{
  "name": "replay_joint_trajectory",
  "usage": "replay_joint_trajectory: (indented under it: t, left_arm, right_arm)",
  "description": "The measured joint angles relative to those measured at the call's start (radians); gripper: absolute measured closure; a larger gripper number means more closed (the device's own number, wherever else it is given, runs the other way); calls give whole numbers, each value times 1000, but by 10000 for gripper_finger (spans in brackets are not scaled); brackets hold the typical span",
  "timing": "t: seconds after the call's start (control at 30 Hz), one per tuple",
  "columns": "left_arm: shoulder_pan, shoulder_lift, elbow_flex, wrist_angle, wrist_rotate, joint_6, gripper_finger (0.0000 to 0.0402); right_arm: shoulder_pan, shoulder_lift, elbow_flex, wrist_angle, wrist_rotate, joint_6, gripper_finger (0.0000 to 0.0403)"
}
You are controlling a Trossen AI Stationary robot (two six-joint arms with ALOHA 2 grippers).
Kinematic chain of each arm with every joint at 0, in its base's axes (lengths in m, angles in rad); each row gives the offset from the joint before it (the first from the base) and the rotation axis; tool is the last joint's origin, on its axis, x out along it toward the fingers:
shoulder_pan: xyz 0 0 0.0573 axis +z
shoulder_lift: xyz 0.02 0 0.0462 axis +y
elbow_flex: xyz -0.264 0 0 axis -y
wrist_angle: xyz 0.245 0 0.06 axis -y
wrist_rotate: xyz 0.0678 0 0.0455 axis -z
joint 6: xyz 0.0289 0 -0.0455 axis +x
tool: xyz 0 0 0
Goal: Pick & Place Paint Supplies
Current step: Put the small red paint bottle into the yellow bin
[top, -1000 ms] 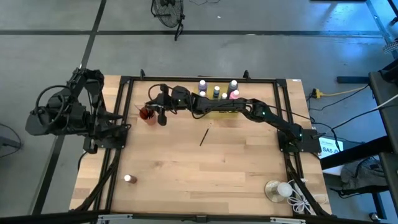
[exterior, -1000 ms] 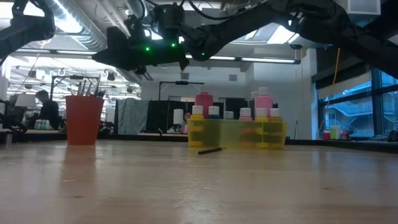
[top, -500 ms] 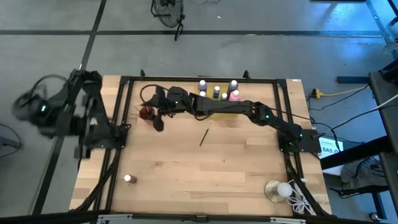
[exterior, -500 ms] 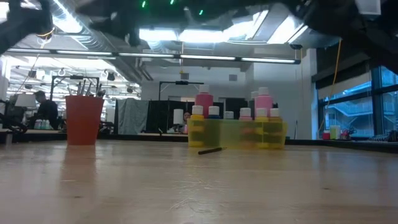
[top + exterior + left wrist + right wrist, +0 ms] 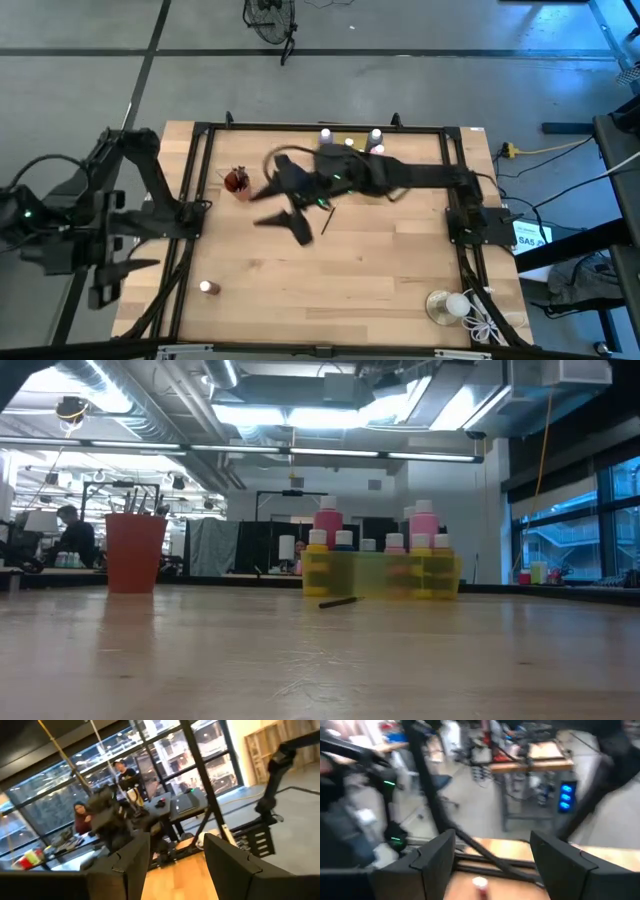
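Observation:
A red cup (image 5: 237, 182) (image 5: 134, 552) stands on the table at the far left. A yellow tray (image 5: 352, 148) (image 5: 382, 573) with several white-capped paint bottles stands at the far middle. One dark paintbrush (image 5: 340, 601) lies flat on the wood in front of the tray. A small white-capped bottle (image 5: 207, 287) (image 5: 480, 884) stands alone at the near left. My right gripper (image 5: 285, 225) (image 5: 495, 865) hangs open high over the table's middle, right of the cup, with nothing in it. My left gripper (image 5: 125, 278) (image 5: 172, 865) is open and empty, off the table's left edge.
A clear round dish with a white ball and cord (image 5: 447, 305) sits at the near right corner. Black frame rails (image 5: 190, 250) run along the table's left and right sides. Bare wood lies across the middle and near part of the table. People sit in the room behind.
My right gripper has risen from beside the red cup, gone up out of the low view and drawn back toward the table's middle. My left arm has swung away from the table's left edge toward the near side and lifted. Cup, tray and brush have stayed put.

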Motion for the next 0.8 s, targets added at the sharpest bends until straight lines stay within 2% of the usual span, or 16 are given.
replay_joint_trajectory:
  t: [0.23, 0.47, 0.67, 0.8]
  left_arm:
    - [-79, 56, 1, 6, 0, -136, 219]
    - [-117, 128, 1, -12, 1, -312, 219]
    - [-129, 177, 1, -150, 1, -566, 219]
    - [-117, 162, 1, -230, 2, -604, 219]
  right_arm:
    - [127, -56, 0, -103, 17, 64, 142]
    - [222, -62, 0, -182, 167, 130, 142]
    - [279, -62, 0, -221, 224, 184, 142]
    - [305, -62, 0, -216, 224, 185, 142]
